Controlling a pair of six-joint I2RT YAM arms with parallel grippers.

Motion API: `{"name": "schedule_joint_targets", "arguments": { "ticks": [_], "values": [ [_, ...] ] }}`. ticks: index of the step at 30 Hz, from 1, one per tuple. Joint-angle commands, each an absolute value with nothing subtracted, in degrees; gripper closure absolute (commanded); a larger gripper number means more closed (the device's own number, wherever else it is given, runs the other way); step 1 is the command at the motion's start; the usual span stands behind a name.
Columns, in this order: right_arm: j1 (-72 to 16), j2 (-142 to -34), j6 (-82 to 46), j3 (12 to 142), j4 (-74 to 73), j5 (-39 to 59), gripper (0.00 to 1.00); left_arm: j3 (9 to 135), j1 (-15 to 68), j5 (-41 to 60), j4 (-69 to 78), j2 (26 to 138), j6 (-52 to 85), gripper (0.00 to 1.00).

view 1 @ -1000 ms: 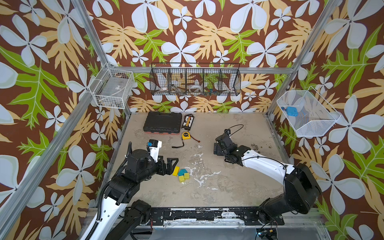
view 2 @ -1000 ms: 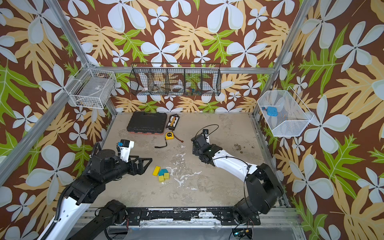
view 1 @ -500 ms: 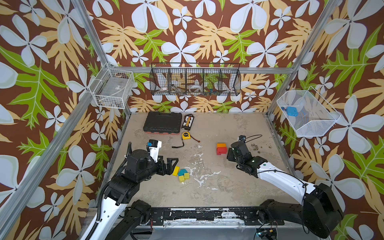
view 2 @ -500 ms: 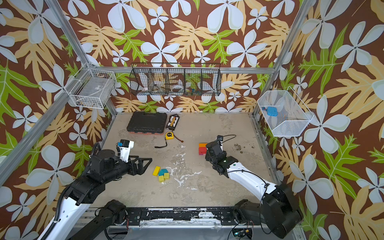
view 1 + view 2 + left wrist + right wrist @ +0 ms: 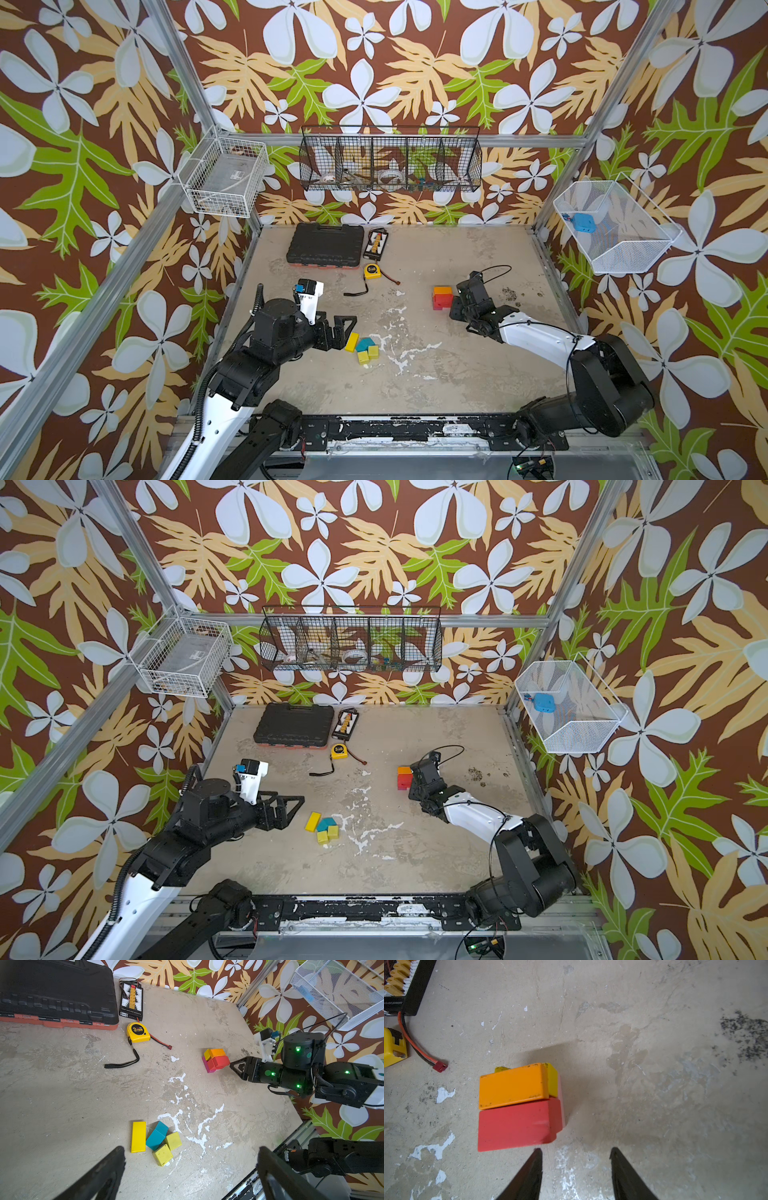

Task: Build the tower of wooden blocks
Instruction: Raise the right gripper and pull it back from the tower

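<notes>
The tower stands right of the middle of the table: a magenta and pink base, a red block, a yellow block and an orange brick on top. My right gripper sits just to its right, low over the table, open with only bare floor between its fingers. Loose wood blocks lie in a cluster at the left front: a yellow brick, a teal block and two lime cubes. My left gripper is wide open just left of the cluster, holding nothing.
A black tool case, a black connector board and a yellow tape measure with its strap lie at the back left. Wire baskets hang on the walls at the left, the back and the right.
My right gripper has drawn off the tower to its right side, uncovering it, and its jaws have narrowed. The left arm and the loose blocks have not moved.
</notes>
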State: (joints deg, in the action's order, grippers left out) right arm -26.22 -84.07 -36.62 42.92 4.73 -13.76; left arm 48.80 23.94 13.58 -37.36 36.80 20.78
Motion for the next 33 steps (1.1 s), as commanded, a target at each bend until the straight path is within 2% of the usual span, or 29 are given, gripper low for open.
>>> {"name": "schedule_joint_targets", "arguments": {
  "ticks": [1, 16, 24, 29, 33],
  "values": [
    [-26.23, -85.11, -35.95, 43.83, 3.35, -13.62, 0.49, 48.77, 23.91, 13.62, -36.6, 36.81, 20.65, 0.0],
    [-26.25, -86.6, -35.79, 45.09, 4.04, -13.03, 0.53, 48.73, 23.91, 13.62, -36.64, 36.74, 20.65, 0.0],
    [-26.32, -79.94, -36.64, 42.58, 5.51, -13.64, 0.53, 48.78, 23.91, 13.62, -36.62, 36.8, 20.65, 0.0],
    [-27.41, -73.65, -37.4, 40.14, 5.54, -12.29, 0.5, 48.79, 23.91, 13.6, -36.65, 36.74, 20.66, 0.0],
    [-34.43, -70.58, -38.34, 41.53, 7.78, -16.67, 0.42, 48.76, 23.91, 13.56, -36.65, 36.85, 20.69, 0.0]
  ]
}}
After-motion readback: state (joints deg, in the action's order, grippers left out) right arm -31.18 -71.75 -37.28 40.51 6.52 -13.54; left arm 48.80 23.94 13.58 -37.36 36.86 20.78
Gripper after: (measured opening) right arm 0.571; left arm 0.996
